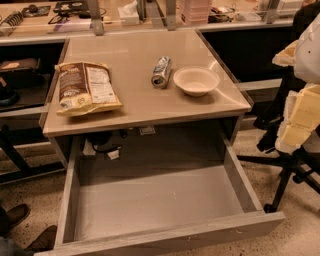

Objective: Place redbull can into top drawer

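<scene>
The redbull can (161,72) lies on its side on the beige table top (135,100), just left of the white bowl (196,80) and with a shiny end facing the front. The top drawer (155,200) is pulled wide open below the table; its grey bottom is bare. My arm and gripper (296,117) hang at the right edge of the view, white and pale yellow, off the table's right side, well apart from the can and above the floor beside the drawer.
A brown and yellow snack bag (85,87) lies on the table's left half. A black office chair base (292,175) stands right of the drawer. A cluttered counter (125,12) runs behind the table. Shoes (22,225) show at the lower left.
</scene>
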You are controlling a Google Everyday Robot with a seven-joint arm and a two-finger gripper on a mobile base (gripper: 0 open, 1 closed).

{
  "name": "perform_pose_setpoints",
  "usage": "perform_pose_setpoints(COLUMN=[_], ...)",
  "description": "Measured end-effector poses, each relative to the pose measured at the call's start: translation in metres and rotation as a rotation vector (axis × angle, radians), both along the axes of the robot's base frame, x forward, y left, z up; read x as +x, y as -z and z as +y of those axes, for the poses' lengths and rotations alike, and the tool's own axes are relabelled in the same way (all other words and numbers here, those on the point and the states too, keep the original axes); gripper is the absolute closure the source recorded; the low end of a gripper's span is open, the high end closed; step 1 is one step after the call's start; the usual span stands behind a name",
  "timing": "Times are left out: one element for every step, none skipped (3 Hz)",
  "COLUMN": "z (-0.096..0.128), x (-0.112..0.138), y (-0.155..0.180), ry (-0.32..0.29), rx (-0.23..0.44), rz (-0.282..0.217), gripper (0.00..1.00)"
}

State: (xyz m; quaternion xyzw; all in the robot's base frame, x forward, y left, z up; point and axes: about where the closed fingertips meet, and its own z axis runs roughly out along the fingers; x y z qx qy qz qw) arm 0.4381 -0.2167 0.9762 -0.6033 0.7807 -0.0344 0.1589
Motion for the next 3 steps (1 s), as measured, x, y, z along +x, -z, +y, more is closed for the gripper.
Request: perform_pose_setpoints(z=[0.0, 0.034, 0.099], x=[0.0, 0.027, 0.069], y=[0.0, -0.016, -0.03], ry=[0.0, -0.022, -0.073], rx=[0.0, 0.018, 0.011], rz=[0.0, 0.0, 0.0], gripper=[0.0, 0.0, 0.0])
